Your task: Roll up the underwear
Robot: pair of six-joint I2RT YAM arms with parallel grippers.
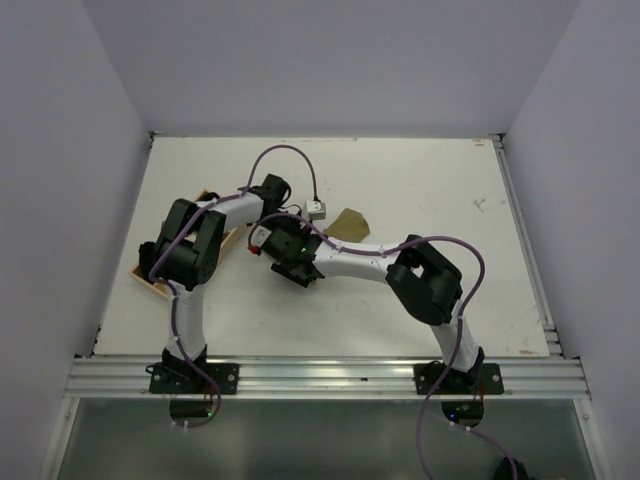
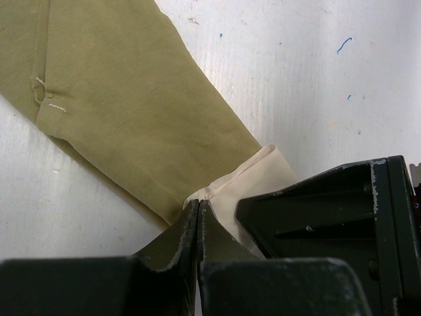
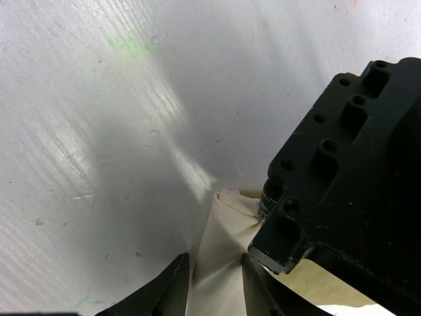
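The underwear [image 1: 350, 222] lies on the white table, its olive end showing to the right of the two grippers. In the left wrist view the olive cloth [image 2: 131, 99] spreads flat to the upper left, with a cream band at its near end. My left gripper [image 2: 198, 205] is shut on the edge of that cream band. In the right wrist view my right gripper [image 3: 214, 280] is part open around a bunched fold of the cream cloth [image 3: 227, 237]. Both grippers meet over the table's middle, the left gripper [image 1: 296, 228] just above the right gripper [image 1: 280, 246]. Each gripper's black body shows in the other's wrist view.
A shallow wooden tray [image 1: 150, 278] lies at the table's left side, mostly hidden under the left arm. White walls enclose the table [image 1: 430, 180] on three sides. A metal rail runs along the right edge.
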